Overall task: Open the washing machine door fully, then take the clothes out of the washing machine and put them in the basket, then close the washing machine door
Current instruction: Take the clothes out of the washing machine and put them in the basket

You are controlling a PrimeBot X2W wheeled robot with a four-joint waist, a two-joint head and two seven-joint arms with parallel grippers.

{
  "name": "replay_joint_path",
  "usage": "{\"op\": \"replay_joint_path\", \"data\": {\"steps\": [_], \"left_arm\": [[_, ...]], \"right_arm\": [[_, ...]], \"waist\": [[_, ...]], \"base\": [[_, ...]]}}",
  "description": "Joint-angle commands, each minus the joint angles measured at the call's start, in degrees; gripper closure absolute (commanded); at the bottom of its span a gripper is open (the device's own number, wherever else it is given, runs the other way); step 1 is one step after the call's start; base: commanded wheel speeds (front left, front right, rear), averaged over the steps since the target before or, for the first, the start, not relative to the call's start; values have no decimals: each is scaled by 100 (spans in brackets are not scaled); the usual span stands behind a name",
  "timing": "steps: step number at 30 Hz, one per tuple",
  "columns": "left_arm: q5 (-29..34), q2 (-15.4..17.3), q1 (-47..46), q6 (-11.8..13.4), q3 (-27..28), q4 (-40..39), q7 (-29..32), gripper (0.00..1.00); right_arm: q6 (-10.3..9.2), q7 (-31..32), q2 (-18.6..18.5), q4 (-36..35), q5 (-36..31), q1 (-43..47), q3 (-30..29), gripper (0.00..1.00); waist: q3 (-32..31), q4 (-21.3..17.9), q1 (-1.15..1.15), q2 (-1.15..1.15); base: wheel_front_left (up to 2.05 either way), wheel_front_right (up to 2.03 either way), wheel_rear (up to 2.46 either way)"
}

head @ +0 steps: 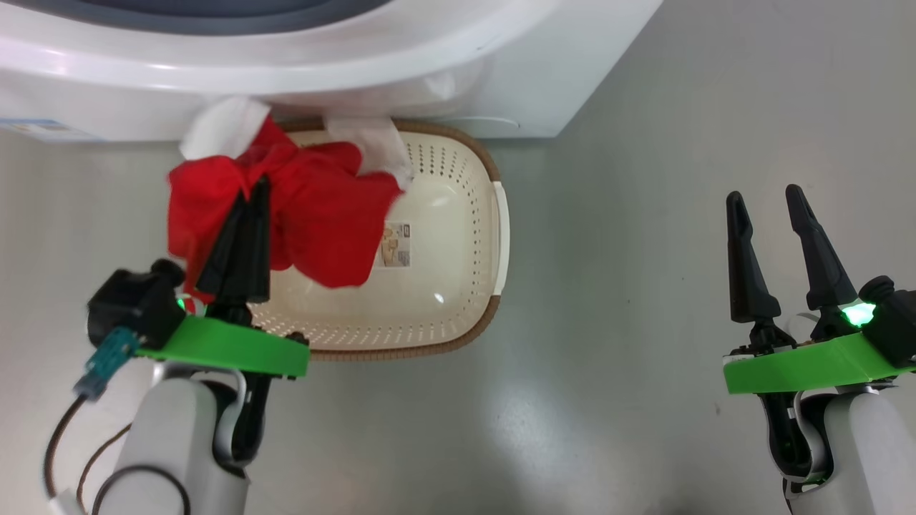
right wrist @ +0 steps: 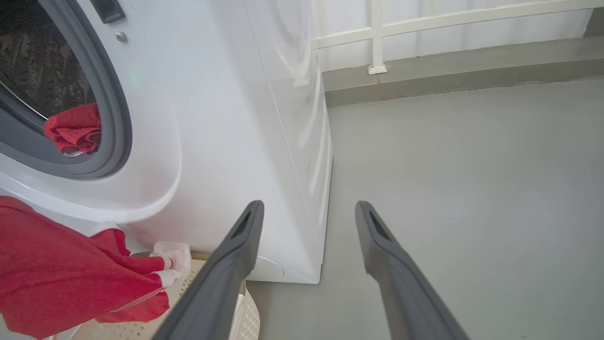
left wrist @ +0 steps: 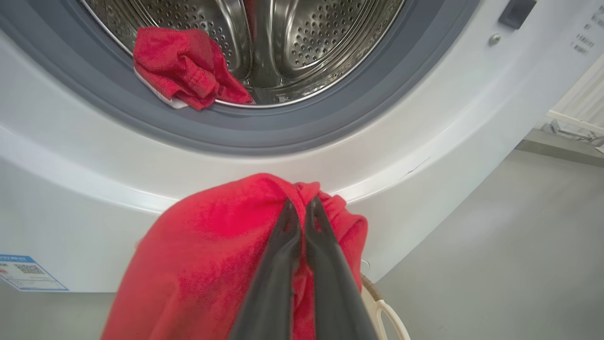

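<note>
One washing machine (head: 286, 64), one basket (head: 458, 336), two red garments and two end effectors are in sight. The left end effector (head: 254, 192) has its two dark fingers pressed together on a fold of the first red garment (head: 322, 214). This garment hangs bunched above the left half of the basket, two patches of white trim at its top edge, close under the machine's curved white front (whether the cloth touches the basket's bottom cannot be told). That arm reaches forward from the lower left of the head view, pale forearm and green wrist collar below the fingers, which point up toward the machine. The second red garment (left wrist: 184, 66) lies crumpled on the lower lip of the steel drum (left wrist: 321, 42), partly over the grey rubber ring (left wrist: 141, 123), with a sliver of white under it. The basket stands on the grey floor (head: 644, 286) right against the foot of the machine, one paper label (head: 396, 244) on its inner bottom. The right end effector (head: 766, 194) hovers off to the right over the floor, well apart from the basket, its two fingers spread wide and pointing forward past the machine's right corner. One small blue label (left wrist: 28, 274) sits low on the machine's front.
</note>
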Motion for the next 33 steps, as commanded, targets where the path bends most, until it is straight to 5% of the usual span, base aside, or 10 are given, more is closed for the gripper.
{"op": "replay_joint_path", "data": {"steps": [1, 16, 33], "left_arm": [[45, 170, -107, -33, 98, 12, -27, 100], [-226, 407, -1072, -33, -633, 2113, -27, 100], [-546, 612, -2009, -33, -1084, 3488, -27, 100]], "right_arm": [[37, -36, 10, -155, 44, -24, 143, 0], [37, -36, 11, -263, 123, -273, 278, 0], [37, -36, 11, -384, 140, -470, 355, 0]], "waist": [[158, -53, 0, 0], [867, -200, 0, 0], [1382, -391, 0, 0]], "base": [[0, 0, 0], [0, 0, 0], [0, 0, 0]]}}
